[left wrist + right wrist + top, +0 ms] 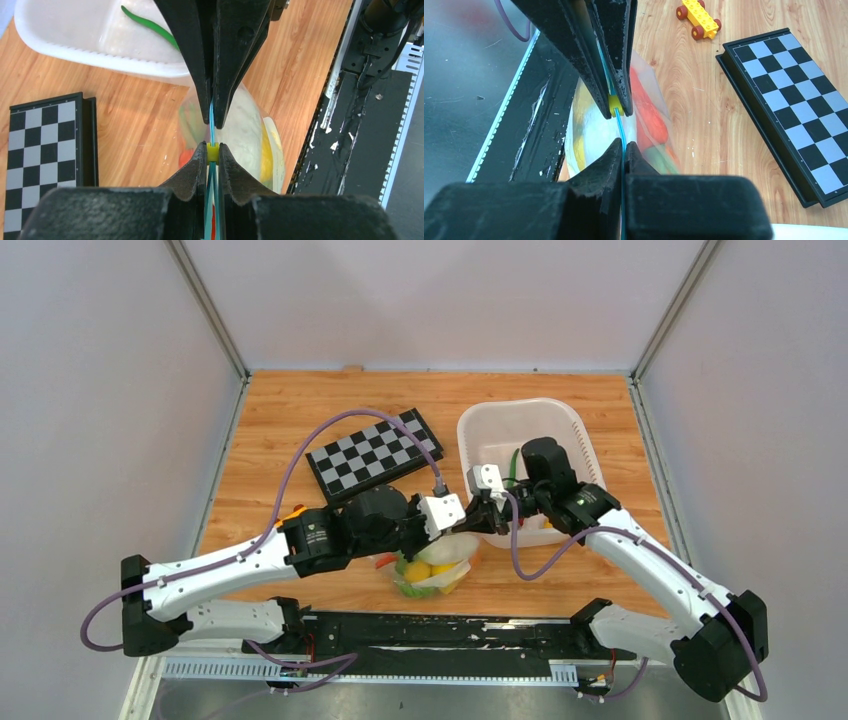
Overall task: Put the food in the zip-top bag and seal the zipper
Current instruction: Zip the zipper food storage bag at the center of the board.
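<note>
left gripper (213, 150) pinched tight on the zipper (211, 131) at its yellow slider (213, 154), right gripper (623, 148) clamped on the same teal strip, zip-top bag (455, 550) of food (417, 571) just below centre, top view

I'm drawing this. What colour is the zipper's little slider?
The slider is yellow, on a teal-blue zipper; left wrist view shows it best.
</note>
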Robot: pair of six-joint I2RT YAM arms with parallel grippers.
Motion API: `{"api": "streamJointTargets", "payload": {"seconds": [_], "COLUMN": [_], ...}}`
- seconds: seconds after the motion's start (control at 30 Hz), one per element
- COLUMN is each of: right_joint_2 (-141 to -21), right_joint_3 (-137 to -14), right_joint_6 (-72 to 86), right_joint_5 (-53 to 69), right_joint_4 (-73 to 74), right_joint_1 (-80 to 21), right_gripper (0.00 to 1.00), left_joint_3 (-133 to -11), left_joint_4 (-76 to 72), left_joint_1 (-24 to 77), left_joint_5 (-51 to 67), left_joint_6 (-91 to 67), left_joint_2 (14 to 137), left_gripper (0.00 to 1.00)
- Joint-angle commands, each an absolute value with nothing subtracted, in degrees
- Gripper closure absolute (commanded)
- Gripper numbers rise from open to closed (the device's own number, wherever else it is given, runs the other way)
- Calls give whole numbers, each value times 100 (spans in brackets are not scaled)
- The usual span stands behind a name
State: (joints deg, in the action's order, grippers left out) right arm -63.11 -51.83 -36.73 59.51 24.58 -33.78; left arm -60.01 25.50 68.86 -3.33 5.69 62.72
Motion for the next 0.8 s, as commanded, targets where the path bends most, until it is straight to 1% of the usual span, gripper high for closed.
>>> {"api": "streamJointTargets", "payload": {"seconds": [0.0,0.33,0.77], "right_joint_2": [-6124,-5838,-5753], "right_joint_3": [-5290,-5008,-4915], "right_joint_6": [-3730,-3573,-3425], "right_joint_5": [5563,5163,4655], "right_joint_4": [2211,1688,1490], "right_joint_1": [-3372,-3368,-3198], "right_gripper": [100,100,100], "left_joint_3": [-5762,-5139,-5019], "left_joint_4": [2609,3002,3754], "left_joint_1": [6882,6882,6882], "left_joint_5": [-534,-994,-1507], "left_joint_6": [461,76,-428], "left_joint_2": [5784,4885,4695], "left_gripper": [99,98,96]}}
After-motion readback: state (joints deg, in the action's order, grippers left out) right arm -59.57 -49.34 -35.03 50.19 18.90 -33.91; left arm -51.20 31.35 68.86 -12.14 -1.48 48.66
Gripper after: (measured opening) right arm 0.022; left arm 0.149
